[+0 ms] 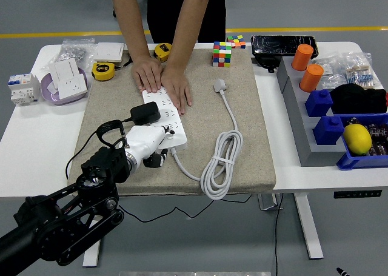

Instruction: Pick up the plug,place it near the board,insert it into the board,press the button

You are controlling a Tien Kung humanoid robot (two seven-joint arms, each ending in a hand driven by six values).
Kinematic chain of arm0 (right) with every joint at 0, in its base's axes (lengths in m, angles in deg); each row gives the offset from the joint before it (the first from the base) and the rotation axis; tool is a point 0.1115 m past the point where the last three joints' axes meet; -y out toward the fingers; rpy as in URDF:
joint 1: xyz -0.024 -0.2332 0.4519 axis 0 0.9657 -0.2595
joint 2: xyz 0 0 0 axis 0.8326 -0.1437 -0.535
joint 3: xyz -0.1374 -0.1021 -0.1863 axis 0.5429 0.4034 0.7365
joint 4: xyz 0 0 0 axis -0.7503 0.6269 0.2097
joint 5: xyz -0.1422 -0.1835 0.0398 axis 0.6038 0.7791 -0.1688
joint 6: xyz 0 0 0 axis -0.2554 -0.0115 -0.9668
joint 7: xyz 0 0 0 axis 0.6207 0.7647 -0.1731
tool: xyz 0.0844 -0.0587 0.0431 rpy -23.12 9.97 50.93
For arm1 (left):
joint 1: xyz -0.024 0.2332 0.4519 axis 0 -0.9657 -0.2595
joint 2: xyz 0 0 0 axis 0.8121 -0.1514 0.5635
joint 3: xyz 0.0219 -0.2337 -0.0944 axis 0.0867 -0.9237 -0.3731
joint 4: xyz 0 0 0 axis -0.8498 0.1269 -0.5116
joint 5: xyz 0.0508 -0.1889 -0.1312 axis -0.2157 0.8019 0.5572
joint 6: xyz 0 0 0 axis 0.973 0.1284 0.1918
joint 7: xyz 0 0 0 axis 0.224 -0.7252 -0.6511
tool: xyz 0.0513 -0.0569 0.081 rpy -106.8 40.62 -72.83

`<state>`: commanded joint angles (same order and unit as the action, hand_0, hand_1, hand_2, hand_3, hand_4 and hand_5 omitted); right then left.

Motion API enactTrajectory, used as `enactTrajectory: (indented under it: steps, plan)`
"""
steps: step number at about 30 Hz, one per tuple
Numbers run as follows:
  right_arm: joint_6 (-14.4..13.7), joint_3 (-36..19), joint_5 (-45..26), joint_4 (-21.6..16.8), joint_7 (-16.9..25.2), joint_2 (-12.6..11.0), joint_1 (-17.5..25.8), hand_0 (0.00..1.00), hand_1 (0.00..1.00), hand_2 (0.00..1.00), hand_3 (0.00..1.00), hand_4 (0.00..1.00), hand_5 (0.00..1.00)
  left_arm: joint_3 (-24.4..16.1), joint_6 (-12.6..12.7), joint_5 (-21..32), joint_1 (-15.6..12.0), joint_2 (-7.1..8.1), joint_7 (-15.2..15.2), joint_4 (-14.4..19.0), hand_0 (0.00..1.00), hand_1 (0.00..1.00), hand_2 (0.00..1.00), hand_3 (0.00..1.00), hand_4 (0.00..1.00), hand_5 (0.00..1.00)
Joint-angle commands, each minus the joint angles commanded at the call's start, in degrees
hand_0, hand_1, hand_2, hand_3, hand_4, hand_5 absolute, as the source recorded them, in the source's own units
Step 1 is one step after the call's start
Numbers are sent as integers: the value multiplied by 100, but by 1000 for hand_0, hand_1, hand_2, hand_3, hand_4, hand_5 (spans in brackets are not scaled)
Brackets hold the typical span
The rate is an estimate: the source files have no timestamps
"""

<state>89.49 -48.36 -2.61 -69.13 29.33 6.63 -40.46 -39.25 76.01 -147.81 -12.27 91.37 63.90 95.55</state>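
A white power board (171, 125) lies on the beige mat (248, 136). A black plug (145, 113) sits on its top, near the middle. My left hand (157, 158) is at the board's near end, just below the plug, with its dark fingers curled under and holding nothing. A person at the far side presses both hands (163, 79) flat on the board's far end. The board's own white cable (221, 161) lies coiled to the right, ending in a grey plug (220, 85). My right hand is out of view.
A Rubik's cube (221, 53) and two tape measures (103, 71) lie at the back. A purple bowl with a wall socket (66, 83) is at the left. Grey and blue bins (339, 127) with orange cylinders (311, 77) stand at the right.
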Motion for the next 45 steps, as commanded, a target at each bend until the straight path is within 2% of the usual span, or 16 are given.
enactTrajectory:
  steps: [18, 35, 36, 40, 41, 43, 45]
  plan:
    - [5, 9, 9, 0, -2, -2, 20, 821, 733, 741, 774, 998, 879, 4, -75, -38, -20, 49, 78, 21, 140, 37, 147, 801, 502, 2]
    - [4, 16, 5, 0, -4, -11, 22, 821, 733, 741, 774, 998, 880, 64, -121, -25, -23, 44, 76, -121, 141, 37, 147, 785, 506, 2]
    - [4, 12, 7, 0, -5, -10, 21, 822, 733, 741, 774, 998, 881, 49, -115, -33, -26, 43, 72, -105, 141, 37, 147, 762, 504, 2]
    - [2, 14, -2, 0, 1, -3, 15, 822, 733, 741, 774, 998, 881, -201, -94, -176, -103, 34, 54, 178, 141, 37, 147, 762, 504, 2]
    - [2, 9, 2, 0, 1, -2, 13, 822, 733, 741, 774, 998, 880, -323, -88, -226, -148, 26, 37, 307, 146, 42, 149, 696, 501, 2]
    - [1, 6, 2, 0, 2, 1, 11, 822, 733, 741, 774, 998, 880, -557, -69, -292, -257, 3, -5, 530, 146, 42, 149, 696, 501, 2]
    - [-2, 1, -3, 0, 5, 4, 14, 822, 733, 741, 774, 998, 880, -878, 59, -283, -486, -69, -189, 831, 146, 42, 149, 696, 501, 2]
